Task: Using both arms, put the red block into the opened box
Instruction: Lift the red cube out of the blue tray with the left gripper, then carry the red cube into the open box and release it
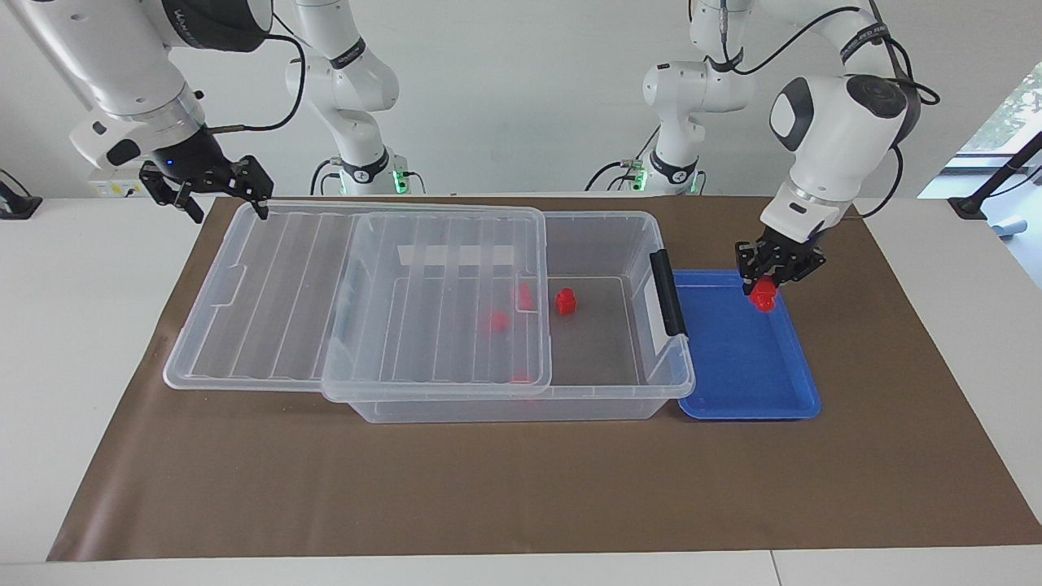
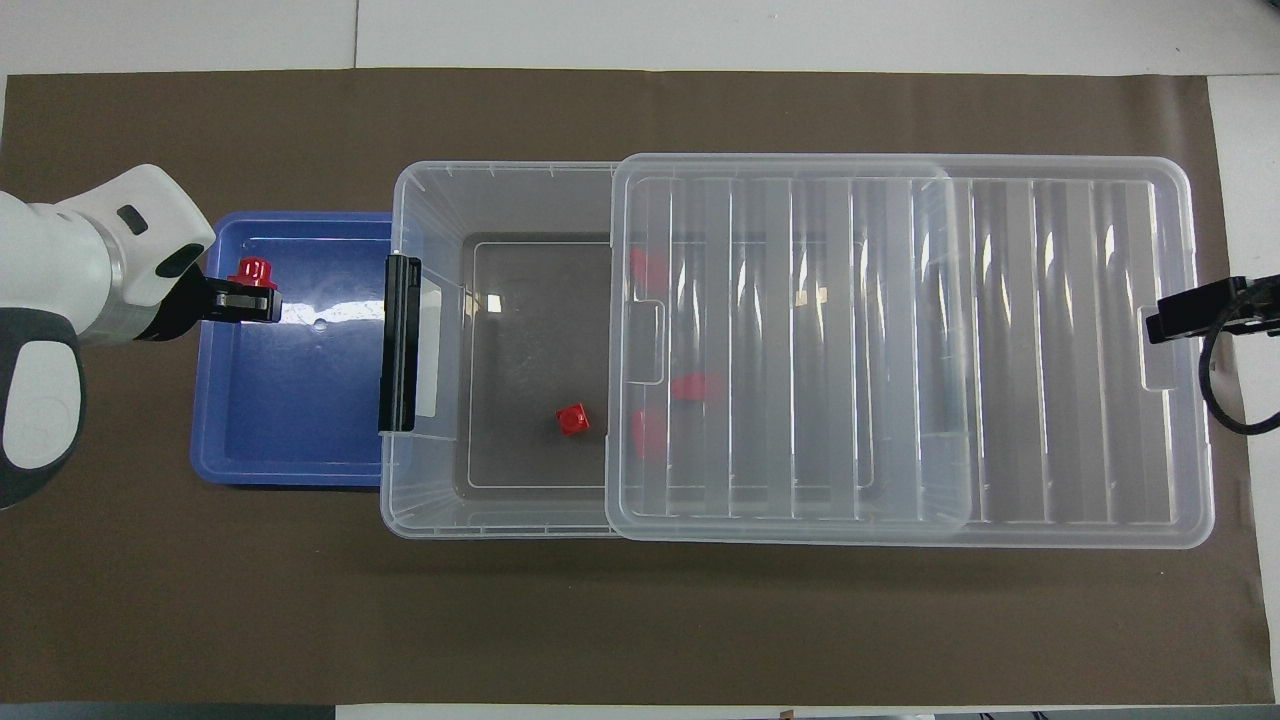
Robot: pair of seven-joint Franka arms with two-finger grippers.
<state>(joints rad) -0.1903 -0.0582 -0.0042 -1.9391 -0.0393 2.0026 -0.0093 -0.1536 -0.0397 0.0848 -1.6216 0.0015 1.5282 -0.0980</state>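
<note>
Over the blue tray, over its half farther from the robots, the left end effector is held up in the air, its fingers clamped on a red block. In the overhead view the same block is seen at the tip of the left end effector, above the tray, with the knob end turned upward. The tray is set on the brown mat just beside the box, at the left arm's end of the bench.

The box is open at the tray's end: the ribbed lid is slid toward the right arm's end and rests over the remainder. A black clip is fixed on the box end next to the tray. One loose red block is seen on the uncovered box floor, and more red blocks are seen blurred through the lid.

The right end effector is held with its fingers spread wide and nothing between them, in the air over the middle of the lid's end nearest the right arm.
</note>
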